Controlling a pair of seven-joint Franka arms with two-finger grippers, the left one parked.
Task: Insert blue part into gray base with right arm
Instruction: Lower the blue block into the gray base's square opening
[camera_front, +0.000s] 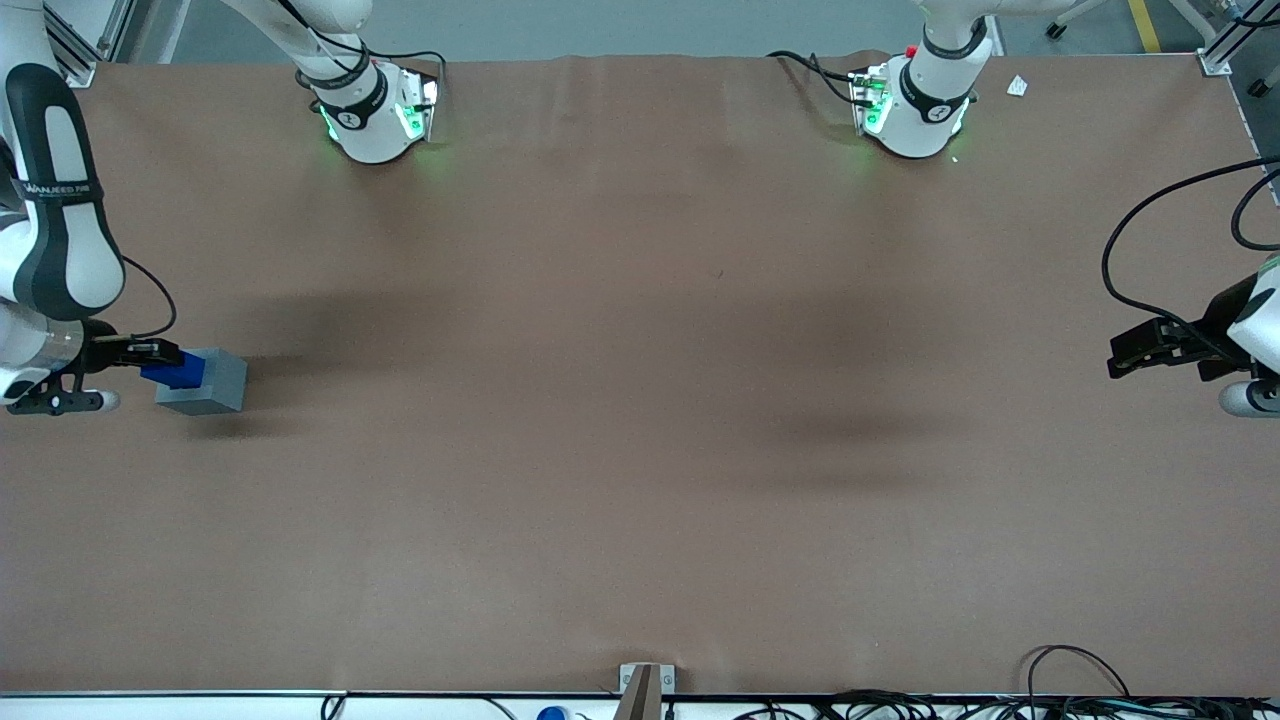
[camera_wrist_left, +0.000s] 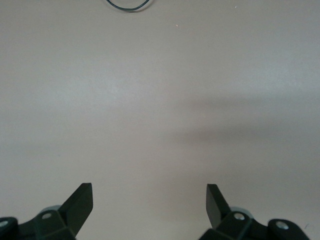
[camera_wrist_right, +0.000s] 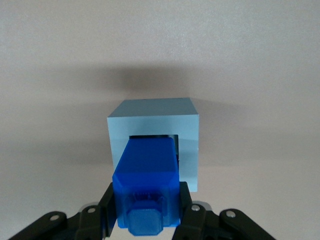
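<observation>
The gray base (camera_front: 206, 383) stands on the brown table at the working arm's end. In the right wrist view the gray base (camera_wrist_right: 189, 130) shows its square recess. My right gripper (camera_front: 150, 357) is shut on the blue part (camera_front: 172, 372), which it holds at the base's open face. In the right wrist view the blue part (camera_wrist_right: 147, 172) sits between the black fingers (camera_wrist_right: 106, 205), its leading end at or just inside the recess and its stub end toward the camera. My gripper (camera_wrist_right: 146, 212) is close to the base.
The two arm bases (camera_front: 375, 115) stand at the table's edge farthest from the front camera. A metal bracket (camera_front: 645, 685) sits at the near edge, with cables along it. A small white scrap (camera_front: 1017, 86) lies near the parked arm's base.
</observation>
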